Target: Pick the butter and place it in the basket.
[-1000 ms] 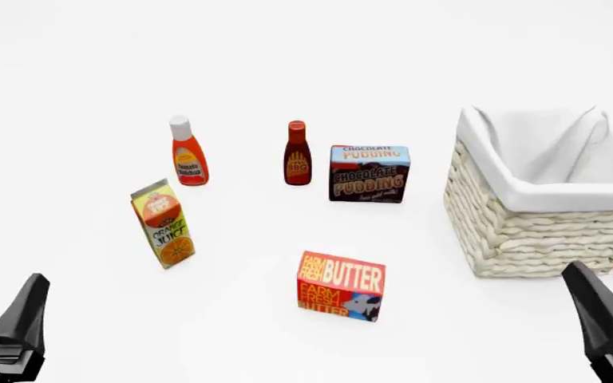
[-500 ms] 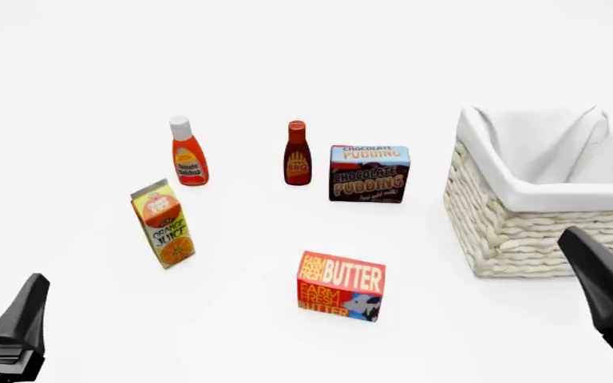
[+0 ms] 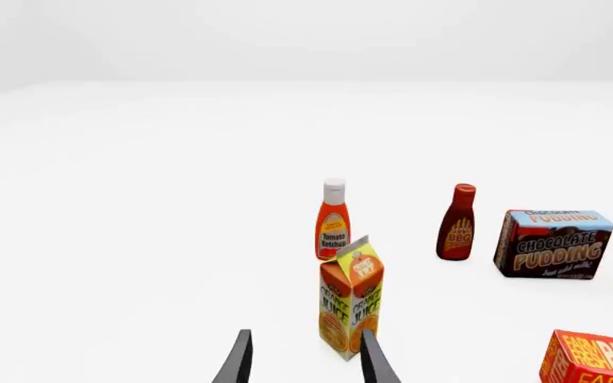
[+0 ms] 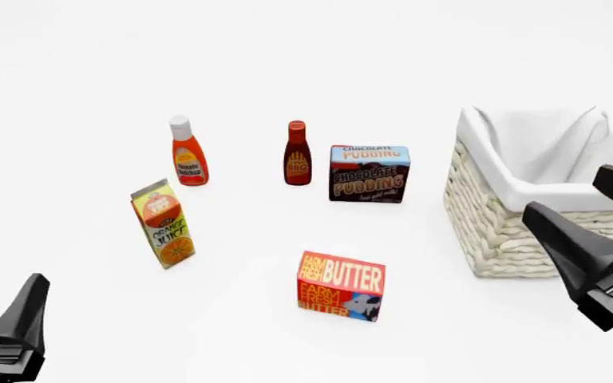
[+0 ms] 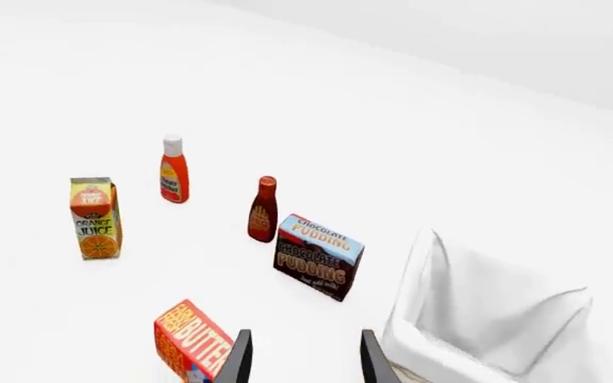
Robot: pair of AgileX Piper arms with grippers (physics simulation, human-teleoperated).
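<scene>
- Since a second ago, only the right end effector point(image 4: 605, 231) has moved, rising from the lower right corner of the front view and shifting inward, so it now overlaps the near wall of the basket point(image 4: 498, 231); its fingers are spread apart and hold nothing.
- Nearest, the left end effector point(image 3: 304, 361) sits at the lower left with its fingers parted and nothing between them.
- On the white tabletop point(image 4: 253, 72), the butter point(image 4: 341, 285) stands alone at centre front, well apart from both end effectors and left of the basket.
- Farther left, the orange juice carton point(image 4: 162, 223) stands upright.
- Beyond, the chocolate pudding box point(image 4: 369, 173) stands just right of the BBQ sauce bottle point(image 4: 298, 154).
- At far left, the ketchup bottle point(image 4: 187, 152) stands upright.
</scene>
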